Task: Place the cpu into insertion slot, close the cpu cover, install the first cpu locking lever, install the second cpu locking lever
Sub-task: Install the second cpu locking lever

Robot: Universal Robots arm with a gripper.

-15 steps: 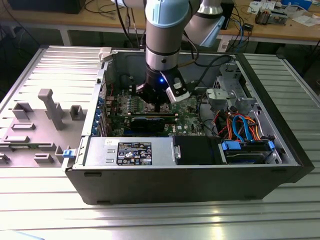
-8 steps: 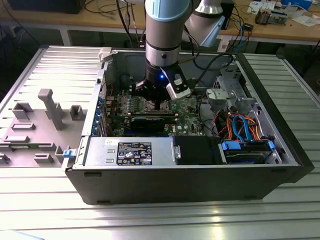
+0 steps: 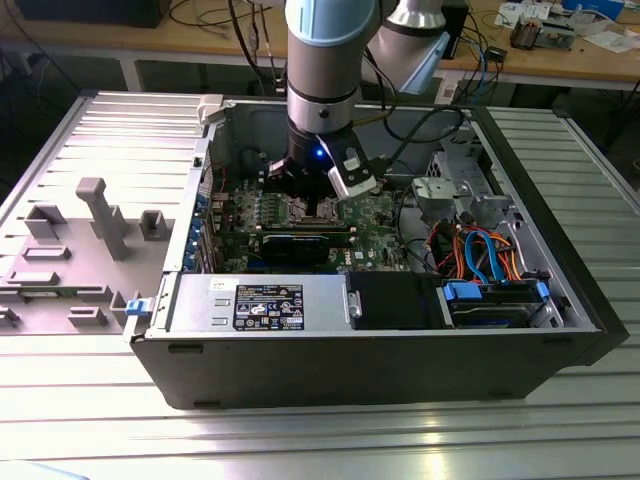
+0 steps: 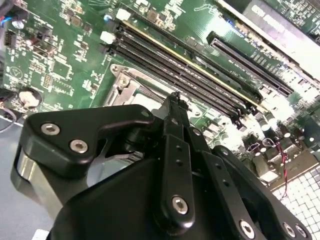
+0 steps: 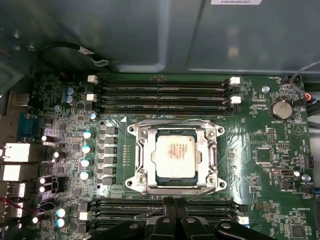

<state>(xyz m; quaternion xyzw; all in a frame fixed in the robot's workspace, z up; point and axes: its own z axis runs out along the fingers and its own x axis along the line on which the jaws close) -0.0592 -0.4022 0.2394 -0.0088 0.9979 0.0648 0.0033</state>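
The cpu (image 5: 174, 154), a square chip with a light metal top, lies flat in the socket on the green motherboard (image 5: 270, 150). The silvery cpu cover (image 5: 147, 156) lies down around it, framing the chip through its window. One thin wire lever runs flat along the socket's edge; the other, on the gripper's side, slants out over the memory slots. My gripper (image 5: 175, 202) is shut with nothing in it, its black fingertips over the memory slots just beside the socket. In the second wrist view the gripper (image 4: 175, 96) points at the socket's corner (image 4: 131, 89). In the exterior view the gripper (image 3: 312, 205) hangs inside the open computer case.
Memory slots (image 5: 160, 92) flank the socket on two sides. A long black card (image 3: 295, 245) stands in front of the socket, with the power supply (image 3: 265, 305) nearer. Cables (image 3: 480, 250) and a drive cage fill the case's right. A grey fixture (image 3: 100, 215) sits on the exterior view's left.
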